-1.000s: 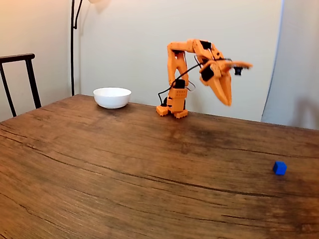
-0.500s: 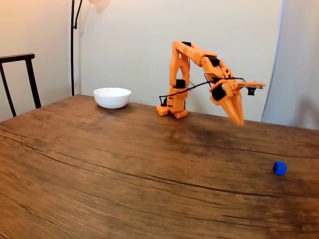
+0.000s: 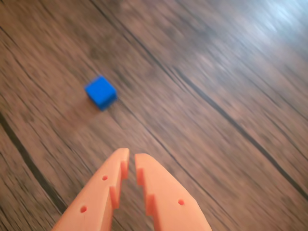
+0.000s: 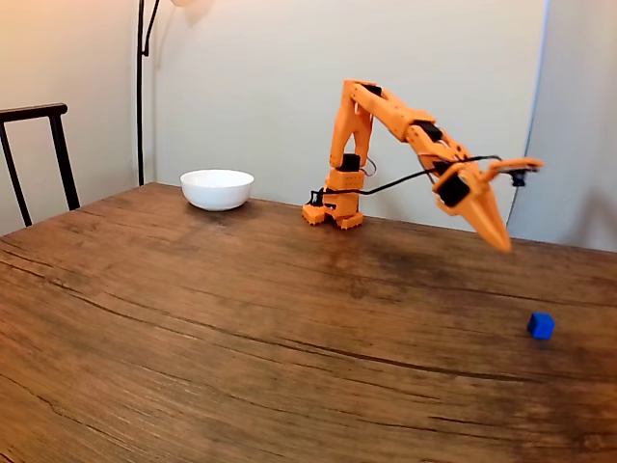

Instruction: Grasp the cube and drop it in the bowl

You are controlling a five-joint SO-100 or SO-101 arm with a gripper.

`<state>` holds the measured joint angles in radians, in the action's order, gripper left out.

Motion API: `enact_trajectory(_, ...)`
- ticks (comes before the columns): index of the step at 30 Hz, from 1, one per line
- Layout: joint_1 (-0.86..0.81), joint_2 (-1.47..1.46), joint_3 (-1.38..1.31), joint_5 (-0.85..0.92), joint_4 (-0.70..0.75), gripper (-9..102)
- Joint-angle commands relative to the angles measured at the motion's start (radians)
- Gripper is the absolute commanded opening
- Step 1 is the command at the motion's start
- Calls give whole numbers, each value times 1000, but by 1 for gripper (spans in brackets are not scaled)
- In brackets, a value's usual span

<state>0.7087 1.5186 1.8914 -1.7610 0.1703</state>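
My pincer [image 4: 503, 243] hangs above the bench [image 4: 241, 318], tips nearly together and gripping nothing. The cube [image 4: 541, 325] sits below and slightly right in the fixed view (up-left in my wrist view).

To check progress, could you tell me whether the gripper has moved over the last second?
Yes. In the fixed view the gripper has swung right and lower, away from the bowl, toward the cube.

In the wrist view the desk [image 3: 231, 72] beyond the gripper [image 3: 131, 160] is motion-blurred, the cube [image 3: 101, 92] ahead of it is soft-edged, and the bottom edge cuts off the gripper's rear.
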Motion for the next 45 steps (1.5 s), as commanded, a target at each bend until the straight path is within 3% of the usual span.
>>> enact_trajectory(1, 11, -58, -120, 6, -18, 0)
enact_trajectory(12, 40, -299, -321, 3, -18, 2)
enact_trajectory(23, 74, -423, -420, 57, -20, 33)
enact_trajectory(29, 95, -463, -402, 58, -170, 46)
enact_trajectory(45, 129, -595, -457, 87, -325, 49)
